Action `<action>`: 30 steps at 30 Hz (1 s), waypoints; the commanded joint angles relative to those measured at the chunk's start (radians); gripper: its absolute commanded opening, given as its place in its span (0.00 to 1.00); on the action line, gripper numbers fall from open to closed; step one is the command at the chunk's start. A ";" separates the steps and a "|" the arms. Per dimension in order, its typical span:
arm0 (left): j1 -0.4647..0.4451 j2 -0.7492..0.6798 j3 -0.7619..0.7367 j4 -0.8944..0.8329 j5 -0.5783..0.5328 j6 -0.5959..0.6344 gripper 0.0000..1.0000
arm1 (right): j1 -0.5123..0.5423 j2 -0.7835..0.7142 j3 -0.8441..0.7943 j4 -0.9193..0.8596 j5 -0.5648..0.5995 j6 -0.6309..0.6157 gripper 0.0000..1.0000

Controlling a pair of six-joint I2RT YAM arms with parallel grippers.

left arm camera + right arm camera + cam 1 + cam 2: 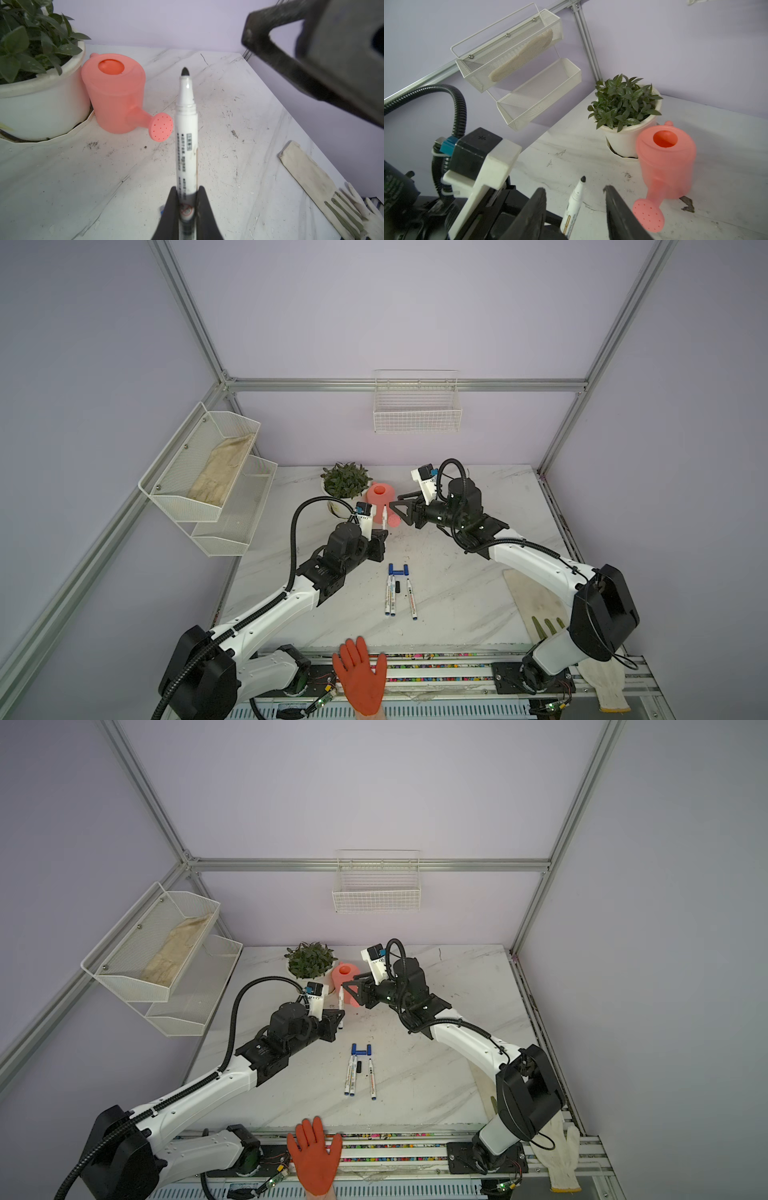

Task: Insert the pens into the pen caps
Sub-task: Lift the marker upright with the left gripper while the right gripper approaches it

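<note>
My left gripper [187, 199] is shut on the lower barrel of a white pen [187, 133] and holds it upright, black tip up. The same pen [384, 516] rises beside the watering can in both top views. My right gripper [574, 188] is open and level with that pen [576, 199]; its jaws stand just to the right of the pen without touching it. Three more pens [392, 597] lie on the table in front. Just behind them are three blue pen caps [399, 571] and, between the pens, a black cap [397, 587].
A pink watering can [380, 495] and a potted plant [345, 481] stand just behind the grippers. An orange-gloved hand [359, 676] rests at the front edge. White mesh shelves [208, 472] hang left, a wire basket [417, 406] on the back wall. A cloth and glove [324, 187] lie right.
</note>
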 commanded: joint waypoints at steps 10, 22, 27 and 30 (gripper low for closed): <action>-0.011 -0.035 -0.055 0.158 -0.005 0.071 0.00 | -0.001 0.089 0.067 -0.048 -0.133 0.017 0.46; -0.033 0.012 -0.035 0.198 -0.008 0.062 0.00 | -0.001 0.125 0.092 -0.056 -0.188 0.012 0.23; -0.034 0.007 -0.030 0.214 -0.020 0.080 0.00 | -0.001 0.137 0.101 -0.065 -0.224 0.020 0.02; -0.034 0.004 -0.031 0.219 -0.011 0.090 0.00 | -0.001 0.133 0.100 -0.065 -0.226 0.025 0.00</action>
